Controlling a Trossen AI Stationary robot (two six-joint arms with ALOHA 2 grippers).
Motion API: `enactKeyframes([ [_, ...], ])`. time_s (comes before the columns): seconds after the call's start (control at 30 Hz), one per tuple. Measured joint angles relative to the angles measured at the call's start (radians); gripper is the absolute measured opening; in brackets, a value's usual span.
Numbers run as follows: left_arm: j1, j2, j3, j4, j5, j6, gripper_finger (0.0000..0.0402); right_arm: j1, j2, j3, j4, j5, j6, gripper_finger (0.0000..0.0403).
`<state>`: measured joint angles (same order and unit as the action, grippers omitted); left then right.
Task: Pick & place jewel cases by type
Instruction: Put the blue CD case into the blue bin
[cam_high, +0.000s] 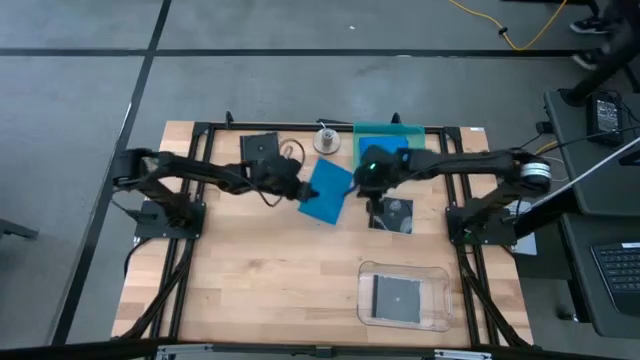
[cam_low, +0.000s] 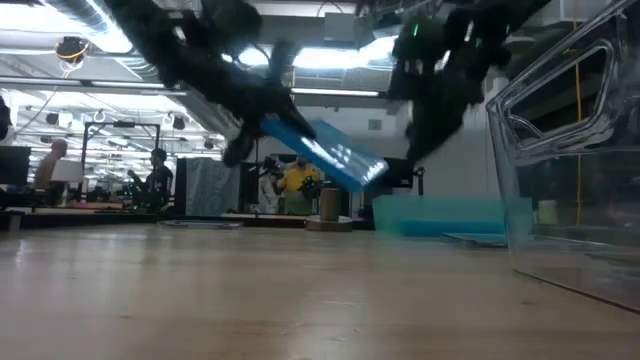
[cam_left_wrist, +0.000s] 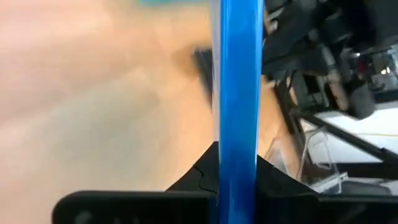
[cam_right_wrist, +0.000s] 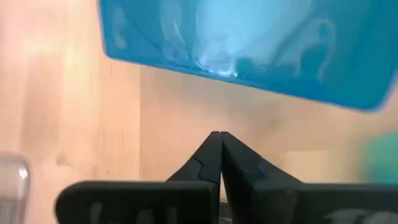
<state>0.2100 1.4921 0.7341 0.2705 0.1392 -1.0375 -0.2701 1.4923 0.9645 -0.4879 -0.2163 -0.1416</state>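
Sorting so far: one dark case (cam_high: 397, 296) lies flat inside the clear tray (cam_high: 436, 272) at the near right of the bench (cam_high: 260, 280), and a blue one in the teal tray; the rest are, as I judge it, not yet placed.
Far-left case: a dark case (cam_high: 259, 147) lies on the bench near the far edge, under the left arm.
Left pincer (cam_high: 297, 190): clenched on the edge of a blue case (cam_high: 326, 192), fingers (cam_left_wrist: 193, 180) pressed to either side of it in the left wrist view.
Blue case: lifted clear of the bench and tilted, between the two arms, as the low view shows.
Right pincer (cam_high: 368, 183): clenched on nothing, just beside the blue case, fingertips touching in the right wrist view.
Dark case by right arm: one (cam_high: 393, 214) lies on the bench, near the right pincer.
Teal tray (cam_high: 385, 135): at the far edge; it holds a blue case.
Likely next: carrying the blue case to its tray.
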Motion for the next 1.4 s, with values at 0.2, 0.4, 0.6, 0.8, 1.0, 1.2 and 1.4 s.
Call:
enactKeyframes([
  [0.2,0.053,-0.199,0.0,-0.188,-0.017,0.158,0.0016,-0.072,-0.144,0.229,-0.203,-0.011,-0.014,0.002],
  [0.4,0.06,-0.329,0.012,-0.269,0.076,0.262,0.0016,-0.134,-0.144,0.514,-0.306,-0.167,0.002,0.0088],
  [0.6,0.04,-0.378,0.211,-0.527,0.087,0.434,0.0016,-0.174,-0.066,0.7,-0.32,-0.276,0.035,0.0203],
  [0.8,0.039,-0.346,0.45,-0.796,0.061,0.616,0.0016,-0.165,0.09,0.828,-0.366,-0.363,0.062,0.0283],
  [1.0,0.061,-0.322,0.504,-0.832,0.094,0.671,0.0016,-0.122,0.248,0.964,-0.369,-0.388,0.062,0.0286],
  [1.2,0.077,-0.307,0.503,-0.851,0.125,0.693,0.0023,-0.096,0.344,1.092,-0.377,-0.43,0.089,0.0216],
  [1.4,0.103,-0.337,0.503,-0.848,0.122,0.724,0.0032,-0.096,0.363,1.153,-0.424,-0.469,0.108,0.0049],
])
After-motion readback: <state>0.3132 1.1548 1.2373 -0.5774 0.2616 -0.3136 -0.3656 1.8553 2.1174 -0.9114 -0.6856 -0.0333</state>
